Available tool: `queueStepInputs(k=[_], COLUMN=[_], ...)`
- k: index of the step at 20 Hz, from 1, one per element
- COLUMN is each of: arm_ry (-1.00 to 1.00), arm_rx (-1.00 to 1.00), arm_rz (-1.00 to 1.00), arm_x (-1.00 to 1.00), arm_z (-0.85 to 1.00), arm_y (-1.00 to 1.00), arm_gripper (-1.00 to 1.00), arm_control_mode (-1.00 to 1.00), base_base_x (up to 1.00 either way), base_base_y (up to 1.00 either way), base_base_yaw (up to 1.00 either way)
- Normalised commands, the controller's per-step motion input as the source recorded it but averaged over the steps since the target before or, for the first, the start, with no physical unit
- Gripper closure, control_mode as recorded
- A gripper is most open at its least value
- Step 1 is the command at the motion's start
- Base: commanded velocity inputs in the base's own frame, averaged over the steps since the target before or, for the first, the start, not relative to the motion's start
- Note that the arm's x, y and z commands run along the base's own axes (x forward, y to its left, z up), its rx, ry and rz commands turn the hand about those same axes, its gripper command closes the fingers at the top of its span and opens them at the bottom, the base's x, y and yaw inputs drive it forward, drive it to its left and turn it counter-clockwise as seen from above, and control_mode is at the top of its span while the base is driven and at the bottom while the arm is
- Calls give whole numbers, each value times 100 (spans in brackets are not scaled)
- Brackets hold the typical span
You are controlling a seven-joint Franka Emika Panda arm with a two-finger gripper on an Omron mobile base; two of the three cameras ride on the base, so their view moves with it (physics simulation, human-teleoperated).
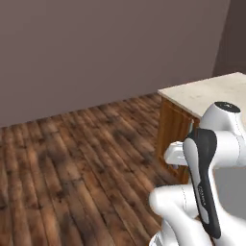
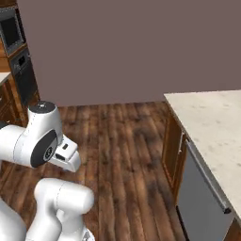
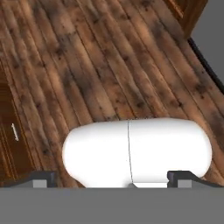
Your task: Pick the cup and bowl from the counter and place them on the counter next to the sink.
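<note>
Tool hanging above the wooden floor
The tool (image 3: 112, 178) is pointing down with jaws spread wide, gripping nothing; the counter (image 2: 212, 120) is standing nearby.

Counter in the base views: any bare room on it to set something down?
Yes. The counter top is bare from its near corner back to its far edge, above the grey panel and wood cabinet. Nothing crowds it. The open gripper points down at the floor.

Beige speckled stone counter (image 2: 212, 117), matt; dark, knotty wood-plank floor (image 1: 72, 168); brown wooden cabinet (image 1: 170, 129) beneath the counter's edge
</note>
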Motion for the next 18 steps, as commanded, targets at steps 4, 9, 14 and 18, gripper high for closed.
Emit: queueStepInputs(k=[4,9,14,18], arm_ry=[0,0,0,0], arm_rx=[0,0,0,0], arm_rz=[0,0,0,0], arm_x=[0,0,0,0], arm_z=[0,0,0,0], arm_y=[0,0,0,0], arm_gripper=[-100,-100,-100,-100], arm_control_mode=[100,100,100,100], base_base_x=[8,8,25,74], base_base_y=[0,0,0,-17], base_base_yaw=[100,100,100,88])
